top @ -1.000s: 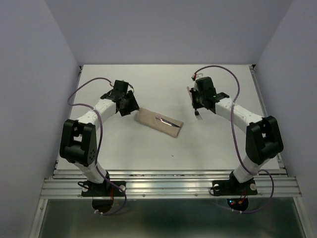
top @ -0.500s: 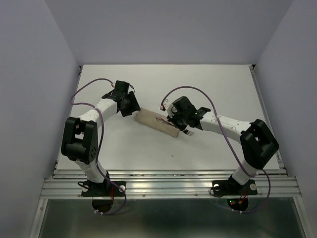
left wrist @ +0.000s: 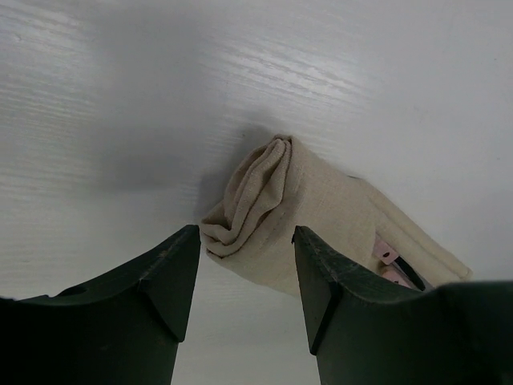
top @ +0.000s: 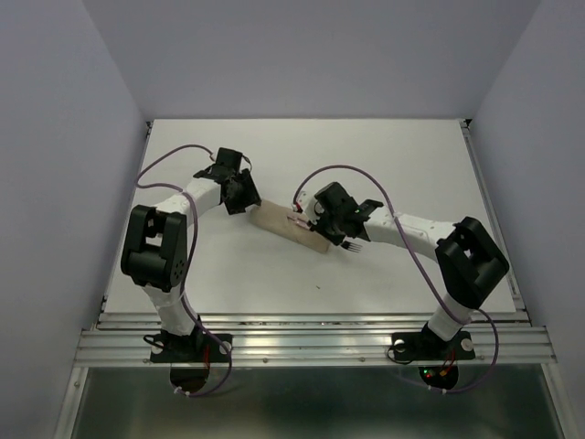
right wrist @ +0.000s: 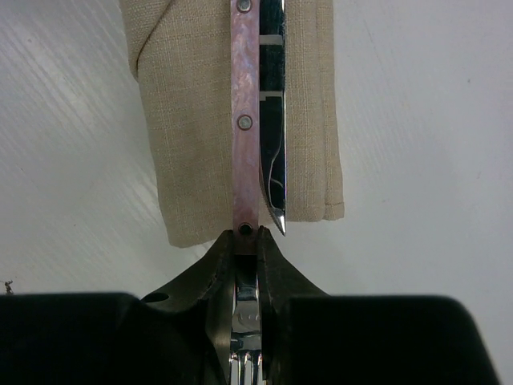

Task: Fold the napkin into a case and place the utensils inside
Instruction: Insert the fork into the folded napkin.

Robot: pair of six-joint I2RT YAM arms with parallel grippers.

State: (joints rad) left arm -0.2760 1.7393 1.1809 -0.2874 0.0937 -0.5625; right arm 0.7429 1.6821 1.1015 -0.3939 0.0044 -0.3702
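Note:
The case (top: 285, 225) is a narrow folded tan cloth lying slantwise at the table's middle. In the right wrist view the knife's silver blade (right wrist: 272, 160) lies on top of the case, only its tip reaching past the near end. My right gripper (top: 329, 234) is shut on the fork (right wrist: 244, 120). Its pinkish handle lies along the top of the case beside the knife, and its tines (top: 353, 245) point back past the fingers. My left gripper (top: 247, 203) is open at the case's bunched far-left end (left wrist: 256, 196), with one finger on each side of it.
The white table (top: 402, 155) has raised rails along its left and right edges and grey walls around it. The arms' purple cables loop above both wrists.
My right arm swung from the back right down to the case, carrying the fork, and now holds its handle over the case. My left gripper stayed at the case's left end.

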